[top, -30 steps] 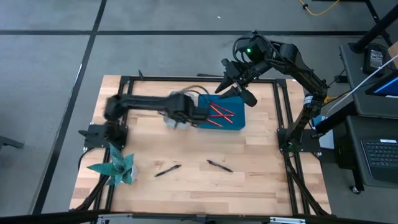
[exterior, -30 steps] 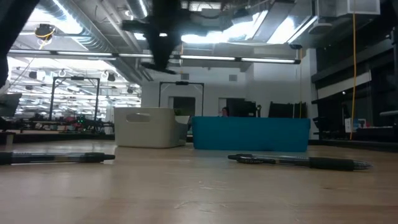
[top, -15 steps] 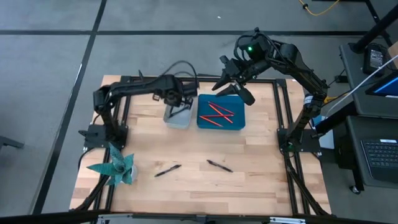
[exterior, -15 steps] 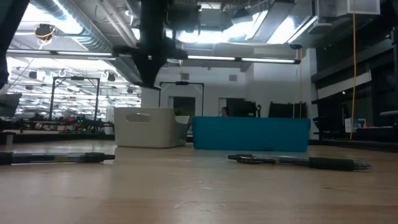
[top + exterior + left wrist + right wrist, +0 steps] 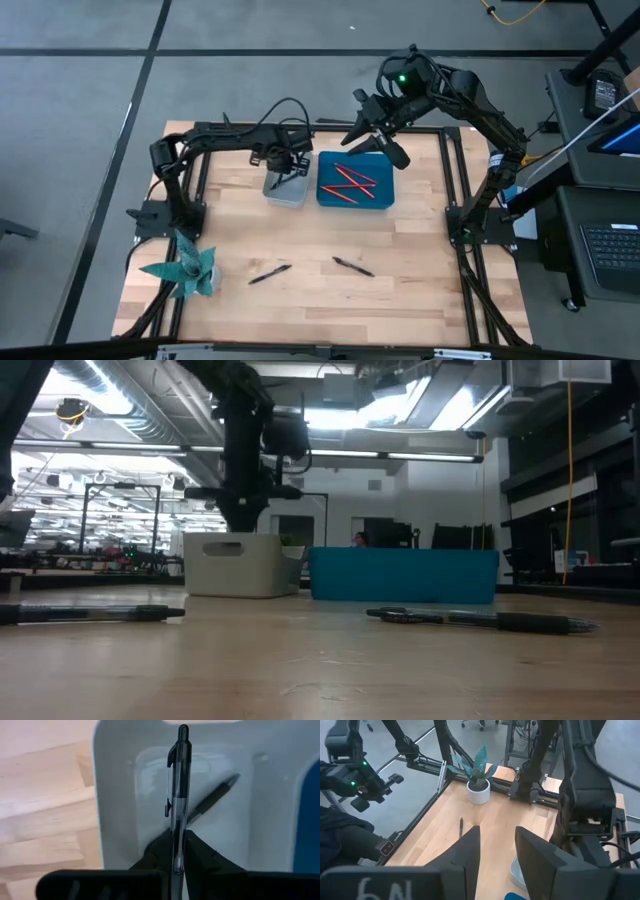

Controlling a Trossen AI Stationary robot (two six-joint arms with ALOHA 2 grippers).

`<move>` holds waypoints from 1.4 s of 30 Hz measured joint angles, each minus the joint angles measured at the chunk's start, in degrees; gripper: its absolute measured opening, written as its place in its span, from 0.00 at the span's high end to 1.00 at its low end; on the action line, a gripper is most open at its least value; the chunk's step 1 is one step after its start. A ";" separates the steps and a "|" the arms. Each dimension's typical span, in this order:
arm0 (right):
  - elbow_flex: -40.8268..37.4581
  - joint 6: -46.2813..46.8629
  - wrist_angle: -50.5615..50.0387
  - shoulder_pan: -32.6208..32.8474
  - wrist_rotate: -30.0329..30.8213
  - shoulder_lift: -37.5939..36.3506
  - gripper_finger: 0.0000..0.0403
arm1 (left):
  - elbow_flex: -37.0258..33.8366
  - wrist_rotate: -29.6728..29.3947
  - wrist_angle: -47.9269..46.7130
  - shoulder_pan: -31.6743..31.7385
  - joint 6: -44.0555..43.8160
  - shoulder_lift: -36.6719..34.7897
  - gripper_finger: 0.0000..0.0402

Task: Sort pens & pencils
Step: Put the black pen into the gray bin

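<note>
Both robot arms are dark, almost black — long thin bars joined by chunky round joints. The left arm [image 5: 225,140] has a black cable looping up over it, and the right arm [image 5: 470,100] has a small green light glowing near its wrist.

The table [image 5: 400,290] is pale wood with a smooth top. The white bin [image 5: 120,795] looks like smooth, slightly shiny plastic. The pen [image 5: 179,800] held over it has a see-through, glossy plastic body. The blue tray [image 5: 383,194] may be plastic too. The frame [image 5: 200,128] is black metal.
</note>
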 joint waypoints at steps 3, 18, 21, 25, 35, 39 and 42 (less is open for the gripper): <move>0.00 0.02 0.31 0.00 0.01 0.00 0.69 | -2.14 0.54 3.02 0.22 0.09 0.02 0.96; 0.00 0.15 0.32 0.02 0.01 0.00 0.69 | -4.07 1.57 8.11 0.38 1.70 0.02 0.90; 0.00 0.17 0.31 0.00 0.02 0.00 0.69 | -4.07 1.57 8.11 0.38 1.70 0.02 0.86; 0.00 0.17 0.31 0.01 0.01 0.00 0.69 | -4.07 1.25 8.11 0.38 1.75 0.02 0.84; 0.00 0.17 0.31 0.01 0.06 0.00 0.69 | 0.13 1.08 6.39 -0.37 5.63 0.03 0.84; 0.00 0.17 0.31 0.02 0.08 0.00 0.69 | 7.89 -0.04 -2.72 -2.73 7.67 0.02 0.84; 0.00 1.02 0.31 0.02 0.08 0.00 0.69 | 13.75 -1.68 -12.84 -5.90 7.46 0.02 0.84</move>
